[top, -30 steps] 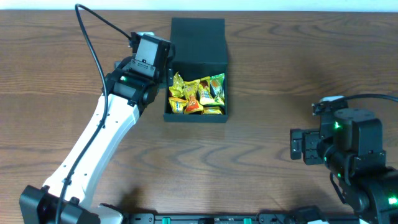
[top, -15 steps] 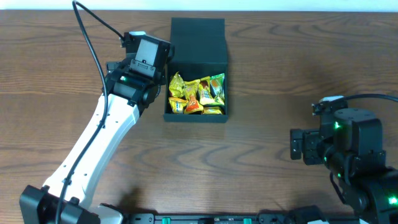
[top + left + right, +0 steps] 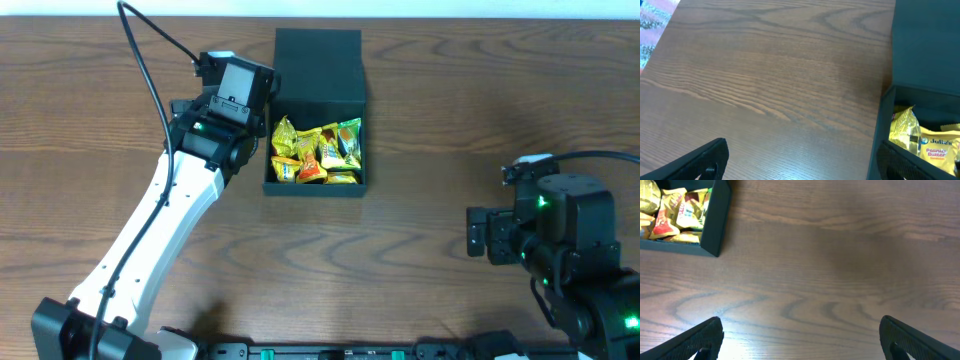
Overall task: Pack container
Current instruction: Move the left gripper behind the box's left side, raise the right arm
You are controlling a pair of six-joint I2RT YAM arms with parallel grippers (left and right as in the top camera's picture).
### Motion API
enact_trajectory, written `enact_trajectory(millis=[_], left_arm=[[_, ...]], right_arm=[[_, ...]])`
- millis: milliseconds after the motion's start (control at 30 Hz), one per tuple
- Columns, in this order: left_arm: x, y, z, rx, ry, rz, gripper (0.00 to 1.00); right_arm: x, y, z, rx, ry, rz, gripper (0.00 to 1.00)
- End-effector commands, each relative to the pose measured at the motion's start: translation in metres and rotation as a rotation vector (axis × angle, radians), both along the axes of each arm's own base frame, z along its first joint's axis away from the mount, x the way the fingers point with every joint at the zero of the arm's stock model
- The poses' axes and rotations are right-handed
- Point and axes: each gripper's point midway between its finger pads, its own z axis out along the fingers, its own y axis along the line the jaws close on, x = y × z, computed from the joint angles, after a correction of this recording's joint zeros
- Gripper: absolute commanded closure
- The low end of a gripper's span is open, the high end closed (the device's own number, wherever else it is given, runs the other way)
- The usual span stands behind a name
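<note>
l+r grippers (image 3: 801,157) (image 3: 801,330) wide open (empty)

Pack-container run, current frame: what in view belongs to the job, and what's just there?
Job:
- container, lid open
- snack packets, inside it
- left gripper, open, at the container's left wall
- right gripper, open, off to the right

Just there:
- wooden table
- black cable on the left arm

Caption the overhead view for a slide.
Open container holding snacks; left arm beside it, right arm apart.
</note>
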Motion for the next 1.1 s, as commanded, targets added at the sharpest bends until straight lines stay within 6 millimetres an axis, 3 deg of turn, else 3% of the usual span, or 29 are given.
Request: enact_trajectory(millis=[0, 133, 233, 633, 867, 1067], left_arm=[[0.002, 0.005, 0.011, 0.034, -0.017, -0.003, 0.05], [0.007, 0.003, 0.015, 0.029, -0.044, -0.013, 0.05], [0.018, -0.012, 0.02, -0.047, -0.094, -0.046, 0.05], [0.017, -0.001, 0.024, 0.0, -0.106, -0.005, 0.04], [0.017, -0.018, 0.016, -0.07, -0.071, -0.078, 0.05], [0.038, 0.012, 0.04, -0.011, -0.194, 0.001, 0.05]], right_arm=[[0.0, -0.002, 0.001, -0.017, -0.004, 0.005, 0.01], [0.0, -0.002, 0.001, -0.017, -0.004, 0.005, 0.01], [0.0, -0.002, 0.001, -0.017, -0.004, 0.005, 0.01], [0.0, -0.002, 0.001, -0.017, -0.004, 0.004, 0.01], [0.0, -0.002, 0.001, -0.017, -0.004, 0.005, 0.01], [0.0, -0.002, 0.001, -0.017, -0.004, 0.005, 0.01]])
